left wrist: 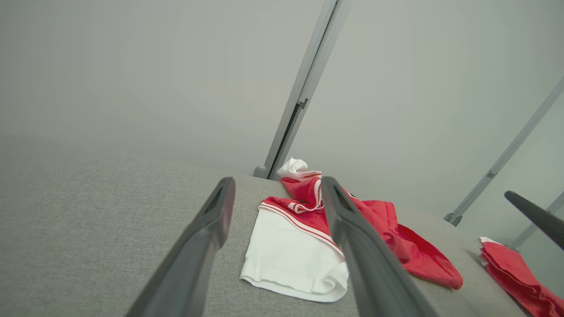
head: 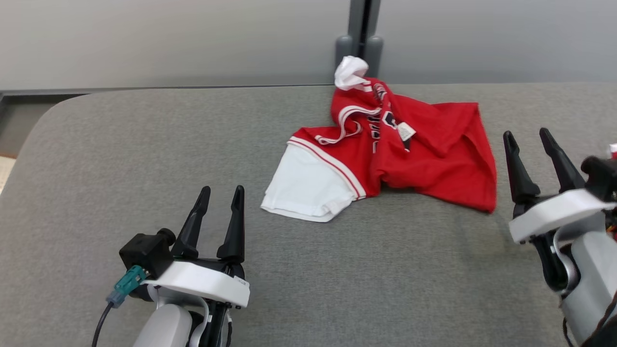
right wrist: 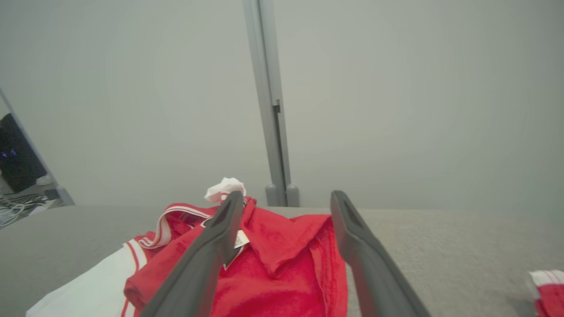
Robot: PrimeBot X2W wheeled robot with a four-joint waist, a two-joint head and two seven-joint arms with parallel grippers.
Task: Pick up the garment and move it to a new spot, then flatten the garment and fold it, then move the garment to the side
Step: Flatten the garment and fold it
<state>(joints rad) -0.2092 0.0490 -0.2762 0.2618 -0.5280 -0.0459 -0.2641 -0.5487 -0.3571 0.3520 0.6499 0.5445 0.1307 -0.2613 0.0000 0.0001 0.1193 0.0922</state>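
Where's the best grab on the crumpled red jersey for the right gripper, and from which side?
Likely the red side edge of the jersey, coming in low from the right with the open right gripper. That edge lies flat and free on the grey surface, nearest that gripper; the middle is bunched, so a pinch there could catch several layers.

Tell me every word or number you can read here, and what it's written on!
No text here can be read.
The dark print on the crumpled red and white fabric garment: caught in the folds, unreadable.
The small white sewn-in label on that garment: marks too small and blurred to read.
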